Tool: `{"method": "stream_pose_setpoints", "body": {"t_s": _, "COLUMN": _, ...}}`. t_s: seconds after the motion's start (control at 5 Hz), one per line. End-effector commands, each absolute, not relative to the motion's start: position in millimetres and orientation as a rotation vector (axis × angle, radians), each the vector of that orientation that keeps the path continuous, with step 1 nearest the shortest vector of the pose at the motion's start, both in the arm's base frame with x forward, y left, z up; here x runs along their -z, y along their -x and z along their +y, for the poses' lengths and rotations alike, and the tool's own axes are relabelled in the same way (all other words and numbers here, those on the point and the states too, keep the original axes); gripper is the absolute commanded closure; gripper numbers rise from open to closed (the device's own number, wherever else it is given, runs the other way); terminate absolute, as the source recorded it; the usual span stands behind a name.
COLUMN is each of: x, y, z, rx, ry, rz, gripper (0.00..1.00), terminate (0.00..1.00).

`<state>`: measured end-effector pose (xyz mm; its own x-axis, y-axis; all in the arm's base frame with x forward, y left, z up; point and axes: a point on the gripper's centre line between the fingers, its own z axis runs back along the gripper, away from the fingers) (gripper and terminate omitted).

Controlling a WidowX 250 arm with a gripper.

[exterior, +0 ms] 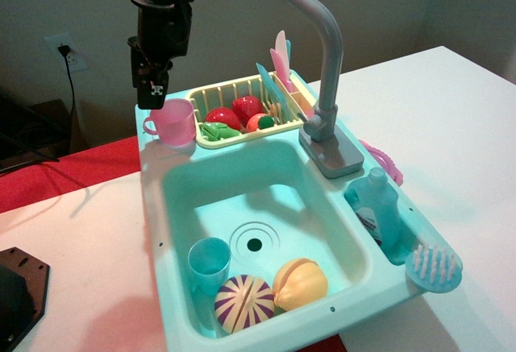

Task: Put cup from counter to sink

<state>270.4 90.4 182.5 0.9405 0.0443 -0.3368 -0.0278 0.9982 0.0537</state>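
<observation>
In the large teal plastic sink (173,187) lay 1 light-blue tumbler (209,264), 1 striped ball (243,303) and 1 yellow toy fruit (299,283). Behind, 1 small translucent pink plastic cup (172,122) stood on the ribbed teal counter (151,156). The gripper (151,89) hovered just above its rim; whether the jaws were open, I could not tell. Gripping the rim squarely would likely serve best.

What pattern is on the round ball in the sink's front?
Purple and cream stripes on the round toy ball; clearest in the observation.image view.

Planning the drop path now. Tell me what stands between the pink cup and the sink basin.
Nothing visible does. The pink cup stands on the counter at the basin's far-left corner. The blue tumbler and two toy foods lie along the sink's near edge.
</observation>
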Motion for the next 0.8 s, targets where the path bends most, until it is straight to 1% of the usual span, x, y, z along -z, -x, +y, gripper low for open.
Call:
{"method": "stream_pose_setpoints", "body": {"t_s": 0.0, "x": -183, "y": -270, "z": 90, "rx": -0.037, "ry": -0.048, "rz": 0.345, "gripper": 0.00, "terminate": 0.00}}
{"method": "stream_pose_setpoints", "body": {"t_s": 0.2, "x": -184, "y": -283, "z": 97, "rx": -0.049, "ry": -0.062, "rz": 0.329, "gripper": 0.00, "terminate": 0.00}}
{"method": "stream_pose_setpoints", "body": {"t_s": 0.4, "x": -177, "y": -288, "z": 100, "rx": -0.053, "ry": -0.079, "rz": 0.346, "gripper": 0.00, "terminate": 0.00}}
{"method": "stream_pose_setpoints", "body": {"t_s": 0.6, "x": -169, "y": -288, "z": 106, "rx": -0.063, "ry": -0.084, "rz": 0.361, "gripper": 0.00, "terminate": 0.00}}
